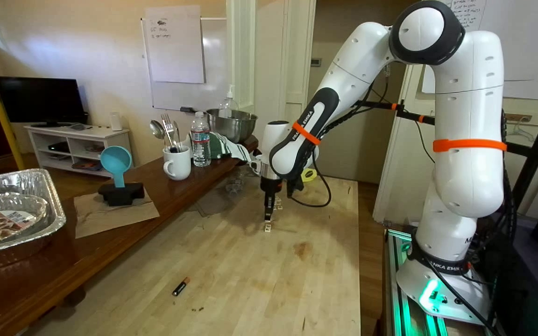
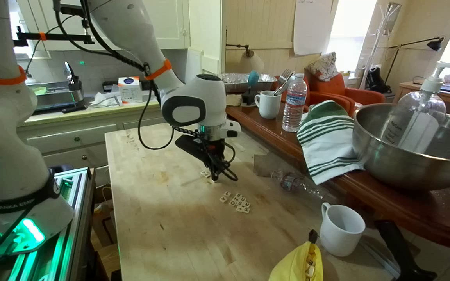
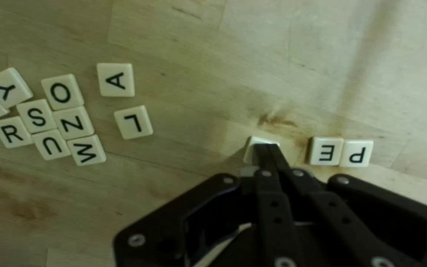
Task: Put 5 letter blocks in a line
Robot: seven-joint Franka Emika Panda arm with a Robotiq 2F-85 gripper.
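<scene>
I have the gripper [image 3: 267,147] with its jaws drawn fully together, finger against finger, tips down over a letter block [image 3: 260,140]; the block lies beneath the fingers, not between them. They hide most of its face, so I can't read the letter, nor tell whether the tips press on it or stop just above. To its right in my wrist view, past a narrow strip of wood, sit the E block [image 3: 326,151] and the P block [image 3: 356,153], touching side by side, both upside down. Leftward, across a wider bare stretch, the L block [image 3: 133,122] and the A block [image 3: 115,79] lie apart, with a tight cluster of blocks [image 3: 35,115] beyond them. In an exterior view, the table [image 1: 269,280] runs well out from the gripper to a straight edge; opposite, a raised ledge [image 1: 171,193] bounds the work area, and a battery [image 1: 180,286] lies well apart from the jaws. In an exterior view, a clear plastic bottle [image 2: 292,182] lies on its side near the ledge. The blocks are smooth cream squares with black letters and softened corners; the tabletop is pale jointed wood, stained brown in patches, the ledge dark and glossy.
</scene>
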